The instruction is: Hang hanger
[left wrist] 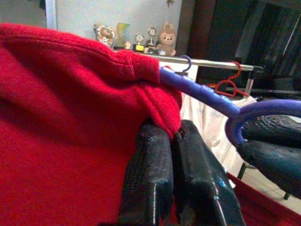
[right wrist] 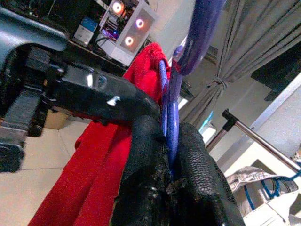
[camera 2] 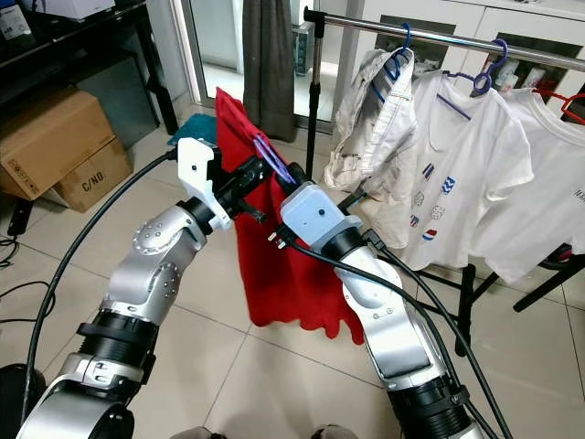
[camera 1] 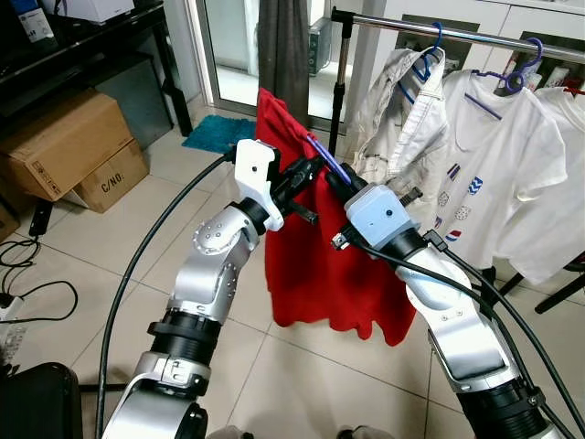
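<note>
Both grippers are clamped — left gripper (left wrist: 176, 141) on the red shirt (camera 1: 315, 265), right gripper (right wrist: 171, 155) on the blue hanger (left wrist: 202, 89) (hook seemingly free) — so opposed pulling could drag the shirt off short of the rail (camera 1: 439, 32).

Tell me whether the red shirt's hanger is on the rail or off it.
Off. The blue plastic hanger carrying the red shirt is pinched by the right gripper only, short of the metal clothes rail.

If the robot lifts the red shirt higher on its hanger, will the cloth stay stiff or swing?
The red shirt hangs in loose folds, so it is probably floppy and may swing. The blue hanger looks rigid. The right gripper pinches it and the left gripper the shirt, so slipping seems unlikely.
</note>
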Controlling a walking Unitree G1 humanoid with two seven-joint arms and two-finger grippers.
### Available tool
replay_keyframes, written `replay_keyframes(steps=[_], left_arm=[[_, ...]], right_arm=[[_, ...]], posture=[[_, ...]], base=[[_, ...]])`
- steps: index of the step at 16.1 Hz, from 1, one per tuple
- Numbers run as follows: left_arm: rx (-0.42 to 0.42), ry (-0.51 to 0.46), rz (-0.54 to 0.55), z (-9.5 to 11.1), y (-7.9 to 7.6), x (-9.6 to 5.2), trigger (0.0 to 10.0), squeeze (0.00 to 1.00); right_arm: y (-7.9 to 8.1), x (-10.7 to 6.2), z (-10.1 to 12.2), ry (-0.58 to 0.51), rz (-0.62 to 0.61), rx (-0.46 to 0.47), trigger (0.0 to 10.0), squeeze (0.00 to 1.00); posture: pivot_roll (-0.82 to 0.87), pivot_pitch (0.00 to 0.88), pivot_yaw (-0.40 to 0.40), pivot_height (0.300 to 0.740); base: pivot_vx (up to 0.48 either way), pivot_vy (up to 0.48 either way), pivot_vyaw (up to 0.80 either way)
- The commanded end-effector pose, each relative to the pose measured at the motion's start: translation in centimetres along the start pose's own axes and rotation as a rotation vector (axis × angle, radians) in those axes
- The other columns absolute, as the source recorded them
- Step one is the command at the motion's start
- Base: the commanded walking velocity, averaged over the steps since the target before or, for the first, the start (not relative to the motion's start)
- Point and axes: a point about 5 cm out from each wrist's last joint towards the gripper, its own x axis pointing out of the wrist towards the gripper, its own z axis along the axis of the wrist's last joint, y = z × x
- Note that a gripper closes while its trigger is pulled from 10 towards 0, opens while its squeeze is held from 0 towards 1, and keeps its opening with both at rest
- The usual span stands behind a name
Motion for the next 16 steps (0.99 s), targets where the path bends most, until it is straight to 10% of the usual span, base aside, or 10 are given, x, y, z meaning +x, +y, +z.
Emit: replay_keyframes(steps=[1,9,16], left_arm=[[0.005,-0.013,-0.007,0.4,0.0,-0.2,0.0,0.00],[0.100,-0.024,0.062,3.0,2.6,-2.4,0.0,0.00],[0.533,0.143,0.404,6.6,10.1,-3.9,0.0,0.00]], right_arm=[[-0.9,0.3,-0.1,0.018,-0.036,-0.014,0.0,0.00],[-2.1,-1.1,-3.9,0.247,-0.036,-0.023,0.0,0.00],[-0.6,-3.5,-2.5,0.162,0.365,0.156,0.0,0.00]], posture=[[-0.14,0.000,0.022,0.740],[-0.14,0.000,0.024,0.740],[-0.14,0.000,0.024,0.740]], base=[[0.000,0.000,0.00],[0.000,0.000,0.00],[0.000,0.000,0.00]])
